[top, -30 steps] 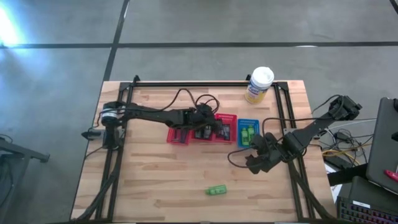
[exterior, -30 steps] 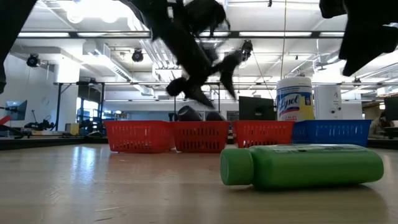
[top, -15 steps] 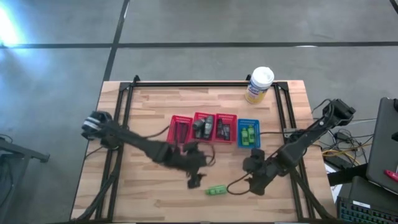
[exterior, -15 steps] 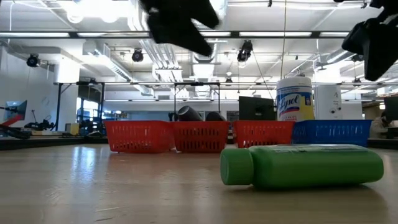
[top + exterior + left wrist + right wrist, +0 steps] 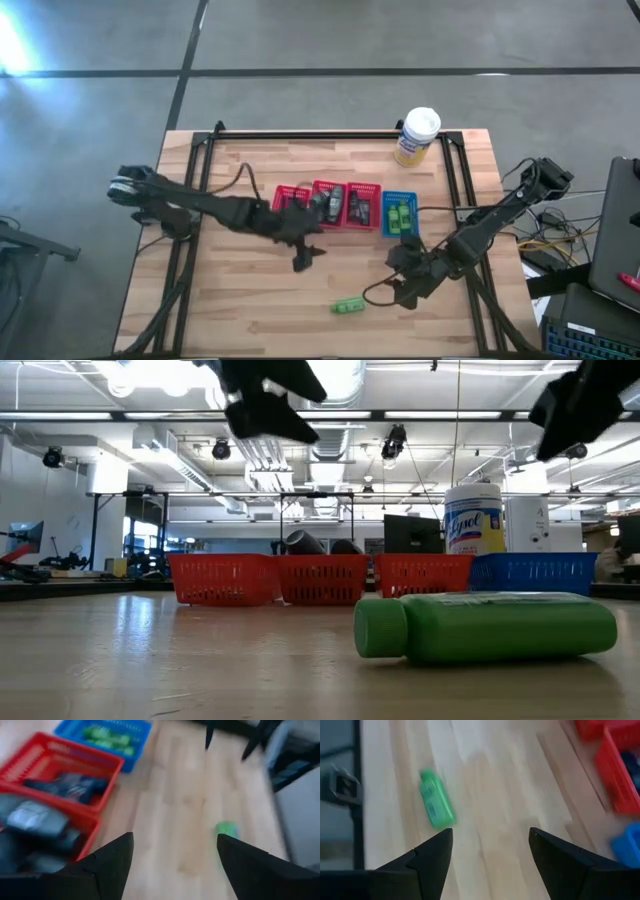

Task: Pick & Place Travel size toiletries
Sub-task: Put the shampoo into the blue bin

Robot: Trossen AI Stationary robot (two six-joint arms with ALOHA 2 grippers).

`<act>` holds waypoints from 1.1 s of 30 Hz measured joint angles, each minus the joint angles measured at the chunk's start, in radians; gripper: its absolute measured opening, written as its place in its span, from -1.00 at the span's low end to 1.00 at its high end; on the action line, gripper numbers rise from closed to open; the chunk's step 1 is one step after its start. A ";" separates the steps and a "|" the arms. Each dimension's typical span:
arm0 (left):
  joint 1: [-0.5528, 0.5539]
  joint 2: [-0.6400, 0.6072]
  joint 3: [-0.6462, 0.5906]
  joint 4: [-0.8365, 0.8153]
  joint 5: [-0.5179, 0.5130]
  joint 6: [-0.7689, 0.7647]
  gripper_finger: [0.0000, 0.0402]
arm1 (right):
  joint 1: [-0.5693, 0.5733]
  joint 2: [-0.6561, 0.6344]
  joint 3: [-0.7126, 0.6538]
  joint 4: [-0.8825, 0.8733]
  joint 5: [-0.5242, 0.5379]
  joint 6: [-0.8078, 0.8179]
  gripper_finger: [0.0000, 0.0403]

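Observation:
One small green bottle (image 5: 347,306) lies on its side on the bare wood near the table's near edge; it also shows as the green bottle (image 5: 488,626), (image 5: 227,829), (image 5: 436,805). Other toiletries lie in a row of baskets: dark grey items in three red baskets (image 5: 328,204), green bottles in the blue basket (image 5: 399,216). My left gripper (image 5: 303,258) (image 5: 172,862) hovers open and empty just on the near side of the red baskets. My right gripper (image 5: 398,292) (image 5: 490,855) hovers open and empty to the right of the lone green bottle.
A white-and-yellow canister (image 5: 417,136) stands at the table's far edge, right of centre. Black frame rails (image 5: 186,250) run along both sides. Bare wood lies between the baskets and the near edge. Cables and equipment sit off the table's right side.
My left gripper swung from above the red baskets toward the near edge, close to the green bottle, then drew back a little toward the baskets. My right gripper moved from beside the blue basket toward the near edge, closer to the lone green bottle. The bottle stayed put.

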State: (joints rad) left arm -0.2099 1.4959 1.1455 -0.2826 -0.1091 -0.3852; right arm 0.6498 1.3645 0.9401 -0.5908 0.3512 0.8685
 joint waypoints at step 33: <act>0.171 -1.291 -1.082 0.467 0.017 0.124 0.45 | -0.088 -0.004 0.013 0.153 0.282 -0.060 0.80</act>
State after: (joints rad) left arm -0.0387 0.2047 0.0632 0.1840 -0.0917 -0.2608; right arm 0.5617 1.3609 0.9532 -0.4382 0.6327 0.8089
